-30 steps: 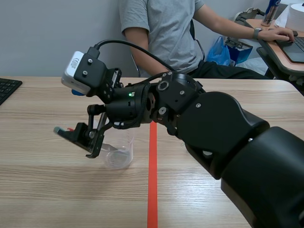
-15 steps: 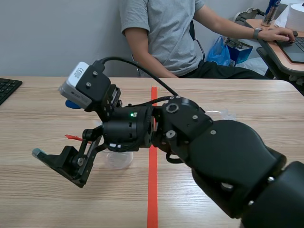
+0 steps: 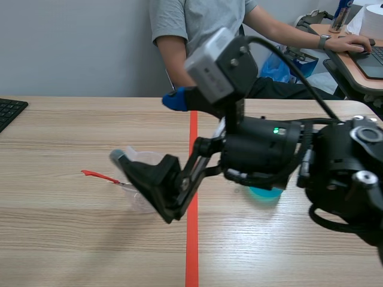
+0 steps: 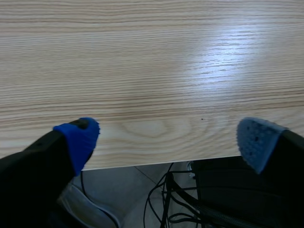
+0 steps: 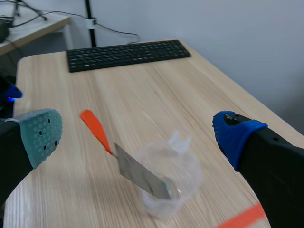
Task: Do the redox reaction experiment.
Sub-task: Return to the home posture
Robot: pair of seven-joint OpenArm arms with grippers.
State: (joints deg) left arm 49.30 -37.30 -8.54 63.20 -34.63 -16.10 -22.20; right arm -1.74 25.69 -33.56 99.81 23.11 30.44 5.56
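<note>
The clear plastic beaker [image 5: 166, 183] stands upright on the table [image 3: 60, 239], just left of the orange-red tape line [image 3: 191, 245] and about halfway between the near and far edges. A spatula [image 5: 140, 173] leans in it. Its flat metal blade dips inside the beaker, and its orange-red handle sticks out over the rim towards the left.

My right gripper [image 5: 137, 135] hangs above the beaker and touches neither it nor the spatula. Its fingers are spread wide with nothing between them. The grey-green pad [image 5: 42, 135] is on one side and the blue pad [image 5: 235, 133] on the other, with the beaker lying below and a little ahead of the gap. My right arm comes in from the right and crosses over the tape line to get there.

Under that arm, right of the tape line, sits something turquoise [image 3: 265, 192]. Most of it is hidden, so I cannot tell what it is.

My left gripper [image 4: 166, 140] is also spread and holds nothing. It sits over a bare edge of the table, and cables [image 4: 166, 209] show on the floor past that edge.

A black keyboard [image 5: 126, 53] lies at the far left of the table. A person [image 3: 203, 42] in a grey shirt sits across the far side, with one arm stretched out to the right.
</note>
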